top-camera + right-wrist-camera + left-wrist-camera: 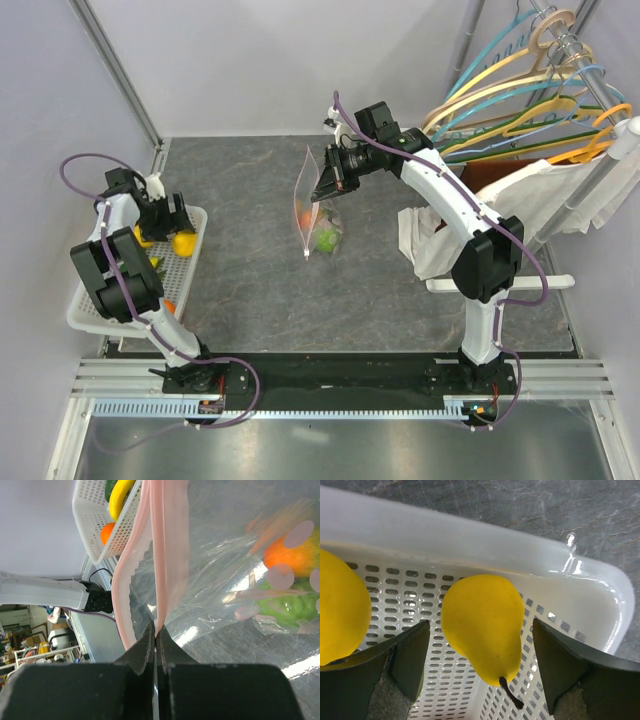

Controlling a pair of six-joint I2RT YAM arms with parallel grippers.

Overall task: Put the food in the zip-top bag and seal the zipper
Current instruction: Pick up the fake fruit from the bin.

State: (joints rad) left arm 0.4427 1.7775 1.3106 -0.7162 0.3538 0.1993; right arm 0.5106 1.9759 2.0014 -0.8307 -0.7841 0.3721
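Ideally the left gripper (480, 650), its jaws spread wide on either side of the smooth yellow pear (479, 622) in the white perforated basket (470, 540), should drop straight and close across the fat belly, not the tapered neck. Farther right, the zip-top bag (318, 215) hangs limp and crinkly, holding an orange piece (295, 555) and a bumpy green piece (285, 612). The right gripper (156, 642) is clamped on 1 lip of the pink zipper (167, 555), and the mouth gapes.
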